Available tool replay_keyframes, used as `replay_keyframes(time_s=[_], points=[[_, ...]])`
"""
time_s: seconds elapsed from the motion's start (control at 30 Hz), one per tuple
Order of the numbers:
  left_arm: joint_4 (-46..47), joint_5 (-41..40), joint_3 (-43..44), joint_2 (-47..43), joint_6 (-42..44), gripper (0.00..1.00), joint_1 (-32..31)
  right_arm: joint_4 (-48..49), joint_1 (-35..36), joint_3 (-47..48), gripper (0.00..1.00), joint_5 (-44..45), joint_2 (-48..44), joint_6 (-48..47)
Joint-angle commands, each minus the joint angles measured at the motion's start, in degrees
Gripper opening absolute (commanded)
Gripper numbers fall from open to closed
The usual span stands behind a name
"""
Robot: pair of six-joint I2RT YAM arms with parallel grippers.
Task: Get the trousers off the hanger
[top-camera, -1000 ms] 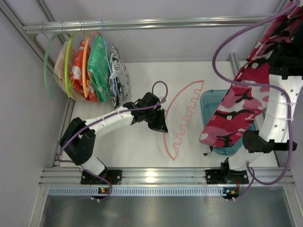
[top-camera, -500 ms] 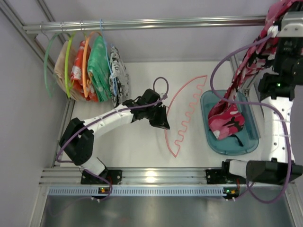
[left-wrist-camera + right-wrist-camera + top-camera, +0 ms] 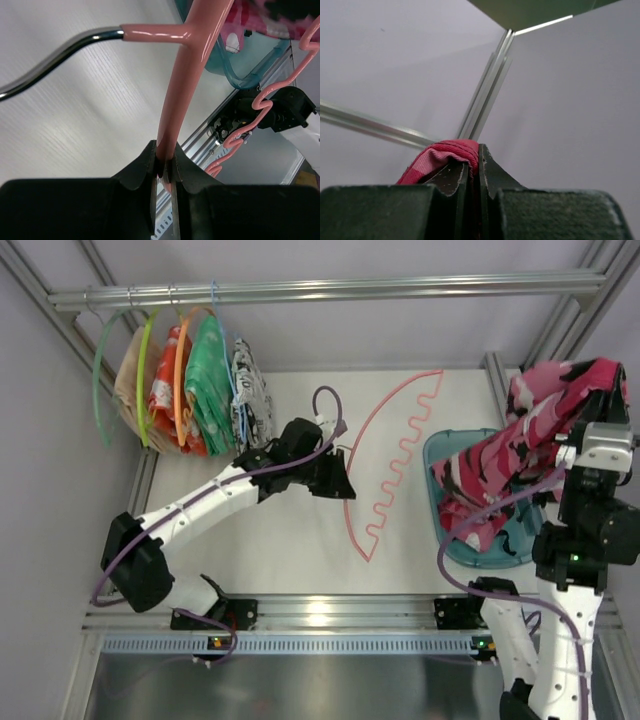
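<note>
Clamping the left pincer (image 3: 164,160) tight on the hanger (image 3: 182,75), at the pink arc just beside the metal hook (image 3: 102,34), above the white surface (image 3: 280,540). Pinching a fold of the trousers (image 3: 520,440) in the right pincer (image 3: 477,160), up high and off the hanger, with the lower end trailing into the teal bin (image 3: 432,455).
</note>
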Motion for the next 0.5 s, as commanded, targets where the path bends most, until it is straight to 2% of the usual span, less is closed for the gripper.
replay_keyframes(time_s=[0.0,0.13,0.27,0.37,0.47], points=[[2.3,-1.2,2.3,-3.7,2.0,0.0,1.3,-6.4,-0.5,-2.8,0.0,3.2,-3.5,-0.2],[2.3,-2.2,3.0,-4.8,3.2,0.0,2.7,-15.5,-0.4,-6.2,0.0,2.3,-6.8,1.6],[2.3,-1.2,4.3,-4.1,3.0,0.0,3.3,-16.5,-0.5,-13.3,0.0,2.0,-7.0,3.1],[2.3,-1.1,4.4,-4.1,2.8,0.0,3.3,-18.1,-0.5,-13.1,0.0,1.0,-2.7,7.0],[2.3,-1.4,4.0,-4.1,2.7,0.0,3.3,-18.7,-0.4,-12.1,0.0,-0.1,5.8,11.8]])
